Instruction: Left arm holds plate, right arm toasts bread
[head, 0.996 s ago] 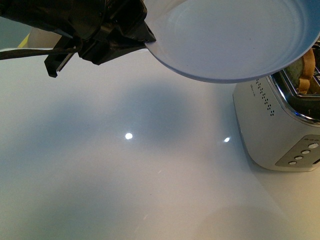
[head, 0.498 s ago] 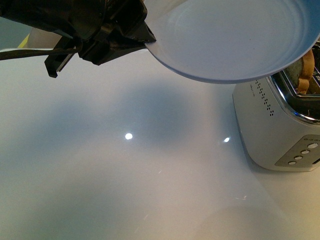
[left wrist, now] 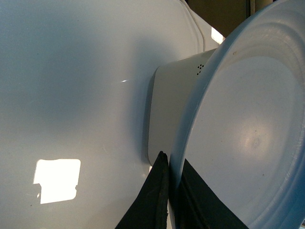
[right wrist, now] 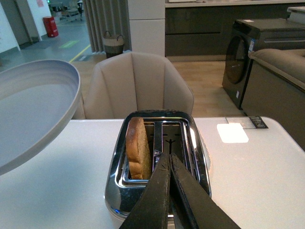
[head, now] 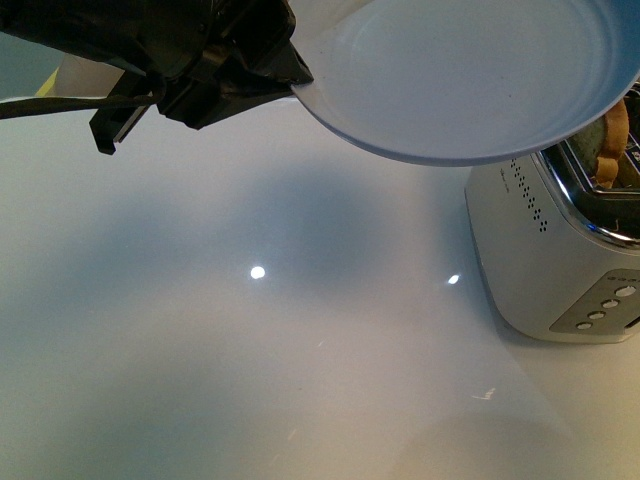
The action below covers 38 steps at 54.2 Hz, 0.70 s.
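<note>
Only the right claw has really moved since a second ago: left claw point(head: 290, 80) and plate point(head: 470, 80) sit where they were, and only a faint glint on the tabletop point(head: 250, 380) at 5 o'clock is new. In the front view the left claw is at 11 o'clock, clamped on the plate's near rim; the left wrist view shows one finger on each side of the rim. The plate is held up off the tabletop at 1 o'clock, tilted, with nothing on it, and its far edge overlaps the toaster point(head: 540, 260) at 3 o'clock. Bread point(right wrist: 138, 148) stands upright in the toaster slot nearer the plate, its top poking out; the other slot has nothing in it. Right claw point(right wrist: 169, 160) has its fingers pressed together with nothing between them. It points level, well higher than the toaster top, clear of the bread.
</note>
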Available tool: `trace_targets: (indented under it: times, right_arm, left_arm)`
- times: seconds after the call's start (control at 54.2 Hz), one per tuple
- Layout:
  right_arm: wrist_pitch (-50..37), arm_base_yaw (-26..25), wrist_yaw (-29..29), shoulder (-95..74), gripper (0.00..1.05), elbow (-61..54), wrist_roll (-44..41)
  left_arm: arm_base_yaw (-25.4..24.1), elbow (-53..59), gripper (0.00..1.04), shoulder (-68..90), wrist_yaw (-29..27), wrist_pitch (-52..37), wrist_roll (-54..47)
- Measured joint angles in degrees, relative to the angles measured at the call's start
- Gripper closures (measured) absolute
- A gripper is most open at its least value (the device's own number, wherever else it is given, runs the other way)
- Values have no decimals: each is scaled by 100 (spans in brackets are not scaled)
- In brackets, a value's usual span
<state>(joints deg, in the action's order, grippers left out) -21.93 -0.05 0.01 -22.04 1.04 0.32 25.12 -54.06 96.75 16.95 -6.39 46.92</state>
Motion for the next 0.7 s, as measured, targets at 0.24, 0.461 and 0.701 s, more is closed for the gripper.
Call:
trace_targets:
  times: [0.24,0.461,0.701]
  right_arm:
    - [546,0,0,564,103,0,0]
    - [911,0,2,929,103,0,0]
    - [1213,0,0,1226,103,0,0]
  left_arm:
    - [0,0,102,0,2,0,0]
    - [0,0,102,0,0,0,0]
    - [0,0,102,0,2,0,0]
